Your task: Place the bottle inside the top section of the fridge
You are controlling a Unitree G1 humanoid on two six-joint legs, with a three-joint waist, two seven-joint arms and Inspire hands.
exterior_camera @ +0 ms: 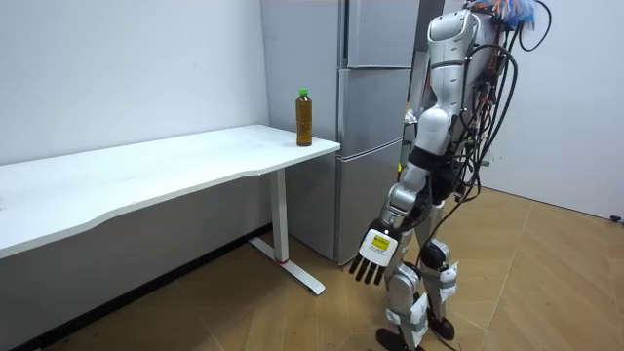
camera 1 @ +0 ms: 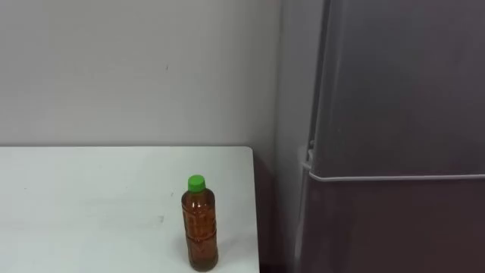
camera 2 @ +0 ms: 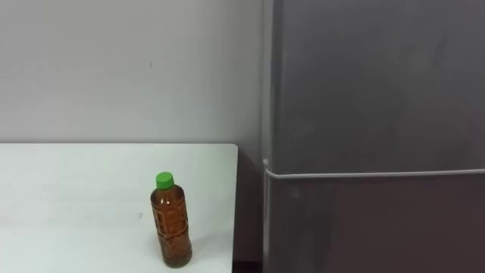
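A brown bottle with a green cap stands upright on the white table, close to its right end and near edge. It is also the bottle at the table corner in the room view and the bottle in the right eye view. Right of the table stands the grey fridge, with its upper door and lower door both closed. I stand in front of the fridge, facing it. My left hand hangs low by my side with straight fingers, holding nothing and well away from the bottle.
A narrow gap separates the table's right edge from the fridge side. A plain wall runs behind the table. In the room view the long table stretches left, and wooden floor lies open behind me.
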